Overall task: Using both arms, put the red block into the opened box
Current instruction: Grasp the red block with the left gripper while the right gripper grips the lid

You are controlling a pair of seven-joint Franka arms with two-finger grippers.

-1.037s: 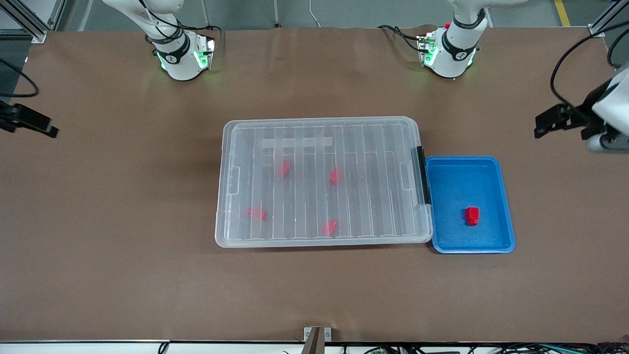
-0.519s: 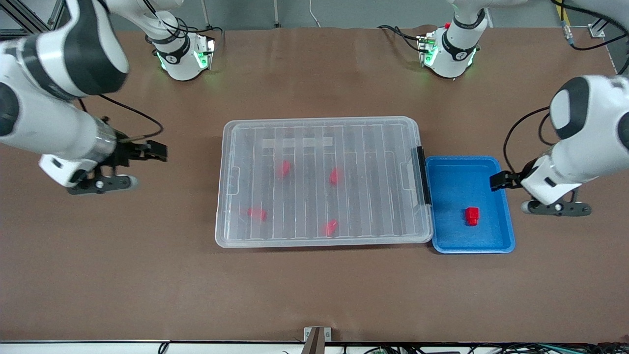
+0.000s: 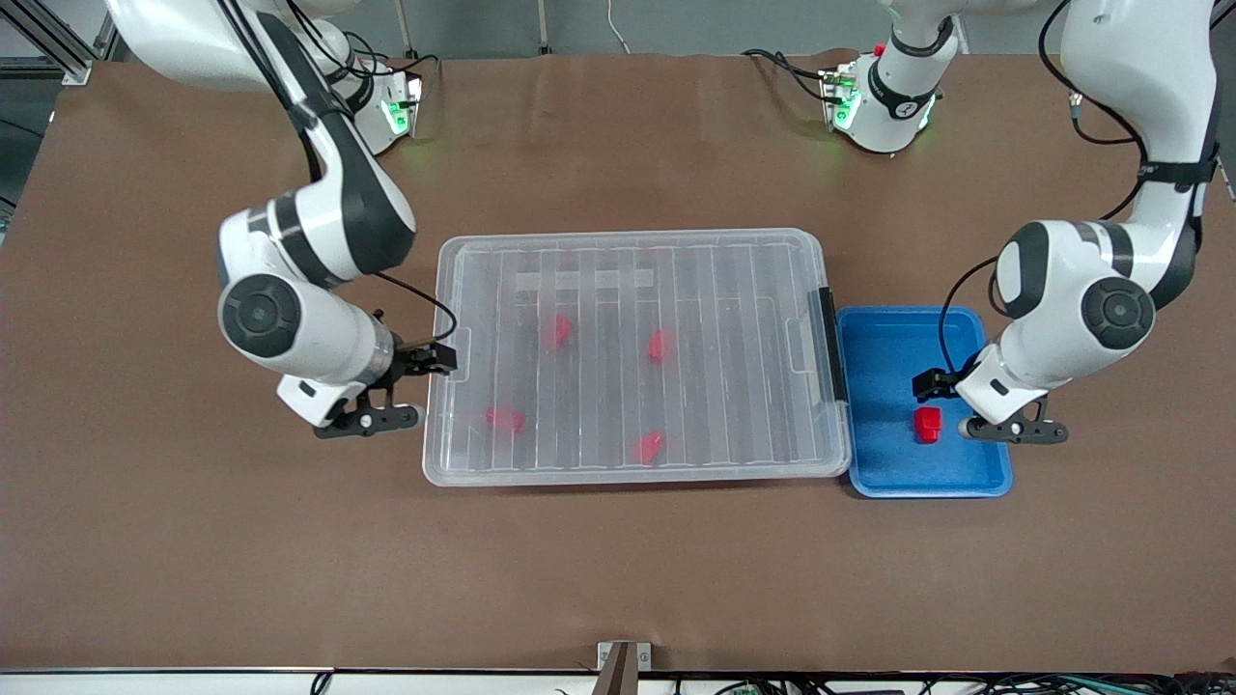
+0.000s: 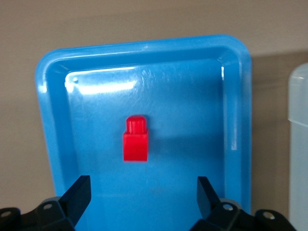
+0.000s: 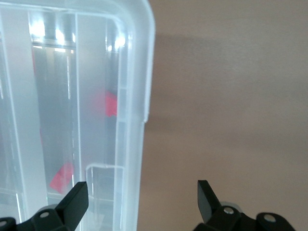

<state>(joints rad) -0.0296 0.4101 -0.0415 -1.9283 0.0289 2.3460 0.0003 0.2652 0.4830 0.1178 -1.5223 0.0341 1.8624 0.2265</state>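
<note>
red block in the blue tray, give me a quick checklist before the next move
1. Red block lies alone in the blue tray, nothing on it: ok.
2. Left gripper open, over the tray beside the block, not yet around it: ok.
3. Block shows between the left gripper's fingers in the left wrist view: ok.
4. Box open to take the block: not ok, the lid is on.
5. Right gripper open, at the box's short edge toward the right arm's end: ok.
6. Right gripper's fingers astride that edge: ok.
</note>
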